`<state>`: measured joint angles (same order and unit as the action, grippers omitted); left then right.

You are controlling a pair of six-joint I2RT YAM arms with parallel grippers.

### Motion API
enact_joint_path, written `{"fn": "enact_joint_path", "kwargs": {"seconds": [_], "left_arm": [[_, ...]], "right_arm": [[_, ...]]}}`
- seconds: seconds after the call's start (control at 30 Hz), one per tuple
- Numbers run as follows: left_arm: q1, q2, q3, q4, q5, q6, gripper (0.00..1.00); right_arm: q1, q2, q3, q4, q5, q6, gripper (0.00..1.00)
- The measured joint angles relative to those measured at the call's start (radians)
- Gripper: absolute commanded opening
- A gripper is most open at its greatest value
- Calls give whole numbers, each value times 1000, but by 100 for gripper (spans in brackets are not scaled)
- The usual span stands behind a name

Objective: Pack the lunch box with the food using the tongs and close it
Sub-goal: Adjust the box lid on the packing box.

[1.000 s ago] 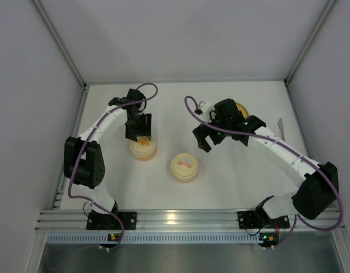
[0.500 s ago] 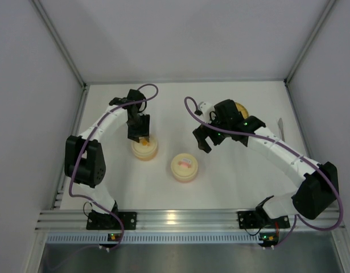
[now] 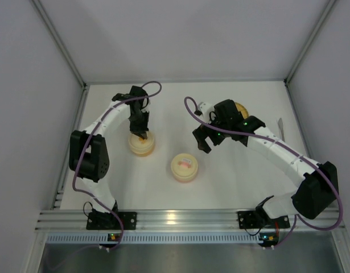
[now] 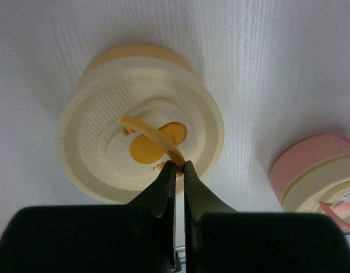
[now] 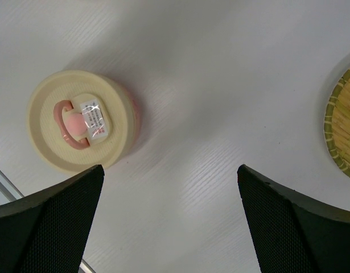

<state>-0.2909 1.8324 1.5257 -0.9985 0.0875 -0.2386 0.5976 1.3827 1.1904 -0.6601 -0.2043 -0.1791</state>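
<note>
A round orange lunch box [image 3: 141, 144] with a cream lid [image 4: 106, 131] stands left of centre. My left gripper [image 3: 142, 135] is above it, shut [image 4: 179, 166] on the lid's thin arched handle [image 4: 152, 133]. A second, pink lunch box [image 3: 184, 166] with a cream lid [image 5: 81, 120] stands nearer the middle. My right gripper [image 3: 202, 139] hangs open [image 5: 170, 170] over bare table to the right of the pink box. The slim silver tongs [image 3: 280, 126] lie by the right wall. The food is hidden from view.
A round woven plate [image 3: 241, 107] is mostly covered by the right arm; its edge [image 5: 341, 122] shows in the right wrist view. The pink box [image 4: 317, 173] also stands to the right of the orange box in the left wrist view. White walls enclose the table on three sides.
The left jaws have closed on the orange box's lid handle, and the left arm has shifted slightly. The right arm has not moved.
</note>
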Motion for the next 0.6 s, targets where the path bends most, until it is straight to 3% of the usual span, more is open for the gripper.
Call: {"fn": "enact_joint_path", "kwargs": {"seconds": [0.6], "left_arm": [[0, -10, 35, -26, 9, 153, 0]], "right_arm": [[-1, 1, -19, 1, -8, 0, 99]]}}
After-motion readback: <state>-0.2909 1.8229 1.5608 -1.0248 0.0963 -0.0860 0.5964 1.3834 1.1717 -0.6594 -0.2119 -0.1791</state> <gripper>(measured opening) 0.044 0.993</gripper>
